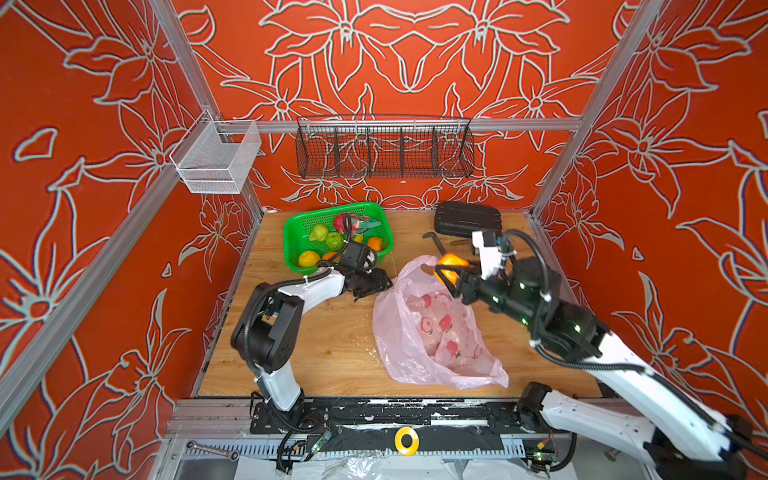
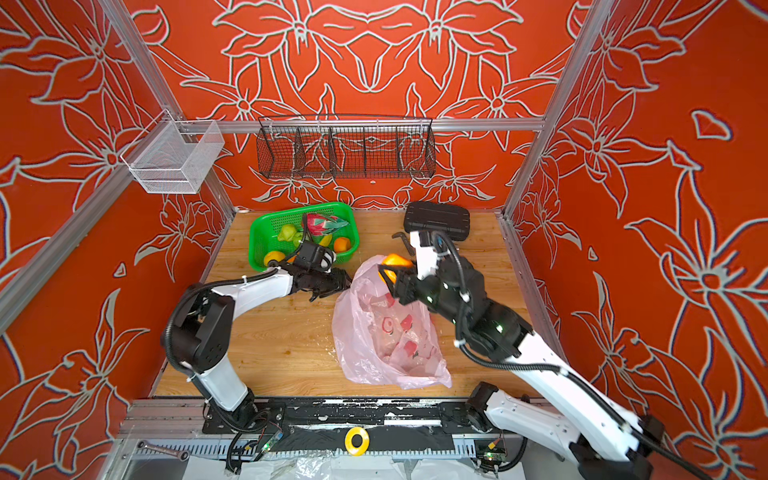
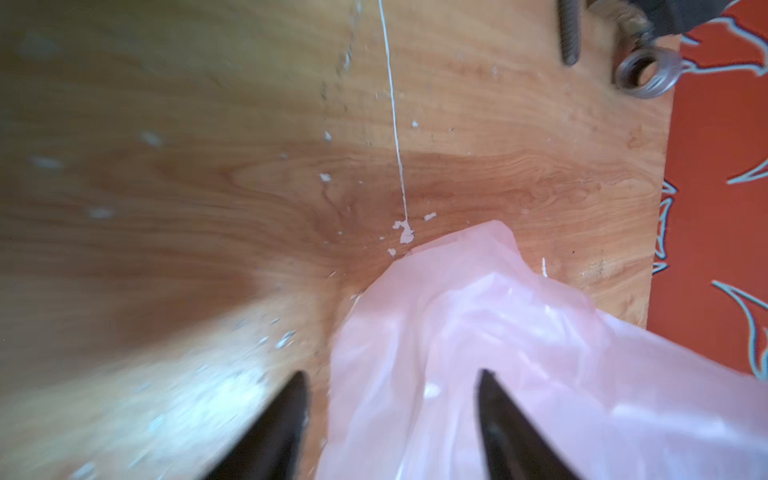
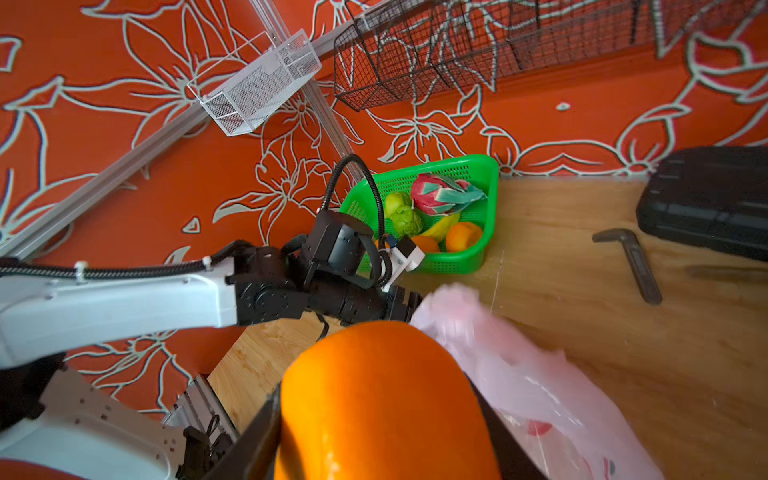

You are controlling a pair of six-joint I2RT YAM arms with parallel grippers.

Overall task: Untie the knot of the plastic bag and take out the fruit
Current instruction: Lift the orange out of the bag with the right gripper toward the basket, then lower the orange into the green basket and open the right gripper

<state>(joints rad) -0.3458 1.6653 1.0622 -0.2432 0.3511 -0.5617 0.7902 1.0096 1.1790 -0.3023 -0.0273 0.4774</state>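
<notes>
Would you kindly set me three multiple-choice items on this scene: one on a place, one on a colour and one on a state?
1. Where on the table does the green basket stand?
A. the far left corner
B. the near right corner
C. dead centre

2. What colour is the fruit in the right claw?
A. green
B. orange
C. pink-red

3. How does the left claw stand?
A. shut on a fruit
B. open at the plastic bag's edge
C. shut on the basket's rim

Answers:
1 A: both top views show the basket at the back on the left.
2 B: the fruit fills the right wrist view in plain orange.
3 B: its fingers stand apart with pink plastic between them.
</notes>
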